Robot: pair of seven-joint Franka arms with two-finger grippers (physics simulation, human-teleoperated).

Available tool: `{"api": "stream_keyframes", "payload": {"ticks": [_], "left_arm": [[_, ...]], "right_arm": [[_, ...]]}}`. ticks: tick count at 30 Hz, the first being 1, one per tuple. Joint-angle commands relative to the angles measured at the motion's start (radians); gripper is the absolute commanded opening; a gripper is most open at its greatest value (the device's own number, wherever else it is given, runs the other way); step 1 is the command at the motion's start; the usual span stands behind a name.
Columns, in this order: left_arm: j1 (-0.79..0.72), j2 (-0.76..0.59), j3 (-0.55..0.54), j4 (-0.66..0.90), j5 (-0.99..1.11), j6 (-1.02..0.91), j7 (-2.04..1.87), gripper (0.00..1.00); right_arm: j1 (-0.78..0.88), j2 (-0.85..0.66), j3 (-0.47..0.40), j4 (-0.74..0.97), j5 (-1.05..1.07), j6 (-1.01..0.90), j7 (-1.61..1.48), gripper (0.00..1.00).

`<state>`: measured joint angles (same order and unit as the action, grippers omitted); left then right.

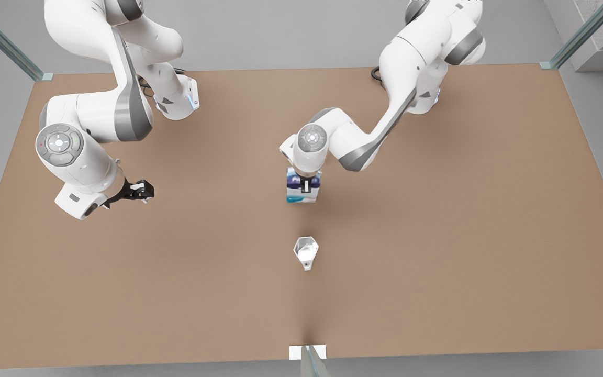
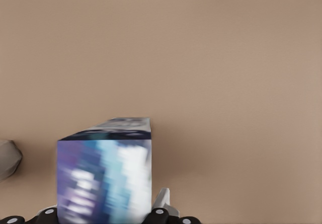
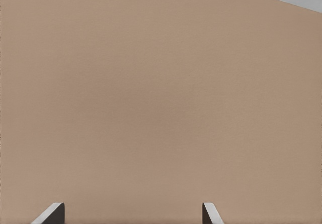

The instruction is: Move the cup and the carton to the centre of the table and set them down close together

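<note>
The carton (image 1: pixel 303 189), white with a blue-purple band and a teal bottom edge, stands near the middle of the table (image 1: pixel 437 220). My left gripper (image 1: pixel 306 184) comes down on it from above and is shut on it; the left wrist view has the carton (image 2: pixel 105 176) close up, with one finger (image 2: pixel 162 200) against its side. The pale faceted cup (image 1: pixel 305 252) stands apart from the carton, toward the table's near edge, and its edge shows in the left wrist view (image 2: pixel 8 158). My right gripper (image 1: pixel 142 191) hangs open over bare table at the front view's left, holding nothing (image 3: pixel 131 216).
A small white bracket (image 1: pixel 307 352) sits at the table's near edge, in line with the cup. Glass-edged posts (image 1: pixel 546 65) mark the far corners. Both arm bases (image 1: pixel 178 99) stand along the far side.
</note>
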<state>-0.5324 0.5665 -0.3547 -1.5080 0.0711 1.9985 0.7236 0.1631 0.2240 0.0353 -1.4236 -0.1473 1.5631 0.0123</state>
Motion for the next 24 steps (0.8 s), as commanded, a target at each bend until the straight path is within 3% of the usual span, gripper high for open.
{"api": "stream_keyframes", "payload": {"ticks": [1, 5, 7, 9, 24], "left_arm": [[-0.001, 0.006, 0.002, 0.000, -0.056, 0.002, 0.003, 0.43], [-0.009, 0.032, 0.002, -0.001, 0.012, 0.020, 0.005, 0.45], [-0.012, 0.039, 0.003, -0.001, 0.019, 0.051, 0.007, 0.50], [-0.015, 0.047, 0.008, -0.001, 0.019, 0.054, 0.005, 1.00], [-0.006, 0.003, 0.005, -0.001, 0.012, 0.033, 0.007, 1.00]], "right_arm": [[0.000, 0.000, 0.000, 0.000, 0.000, 0.000, 0.000, 1.00], [0.001, 0.000, 0.000, 0.000, 0.000, 0.000, 0.000, 1.00], [0.001, 0.000, 0.000, 0.000, 0.000, 0.000, 0.000, 1.00], [0.001, 0.000, 0.000, 0.000, 0.000, 0.000, 0.000, 1.00], [0.001, 0.000, 0.000, 0.002, 0.000, 0.000, 0.000, 1.00]]}}
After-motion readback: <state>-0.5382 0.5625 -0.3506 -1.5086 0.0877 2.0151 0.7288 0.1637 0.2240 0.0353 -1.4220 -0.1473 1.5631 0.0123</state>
